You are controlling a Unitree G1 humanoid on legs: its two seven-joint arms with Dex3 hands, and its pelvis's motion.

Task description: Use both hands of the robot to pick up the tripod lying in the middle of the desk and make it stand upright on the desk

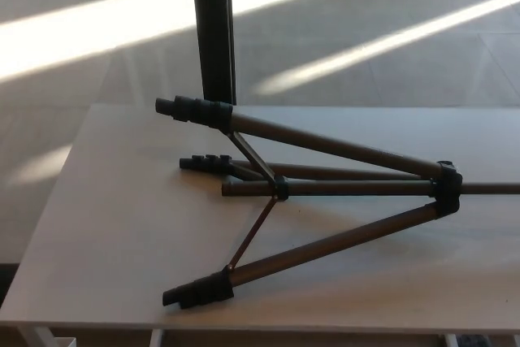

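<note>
Sunlit floor (97,38) behind, pale desk (122,233) in front. Dark post (214,30) stands behind desk, slightly left of centre. Tripod (325,187) lies on its side mid-desk, feet (197,290) splayed left, braces holding legs apart, hub (445,188) right, column running off right edge. Your hands: neither shows, so you cannot tell open or closed. Nothing lifted yet. Likely plan: one hand near hub, other on leg, tip feet down.

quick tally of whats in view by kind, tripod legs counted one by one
tripod: 1
tripod legs with black feet: 3
centre column: 1
desk: 1
dark upright post behind the desk: 1
robot hands: 0 in view
total: 3 separate things (tripod, desk, post)
</note>
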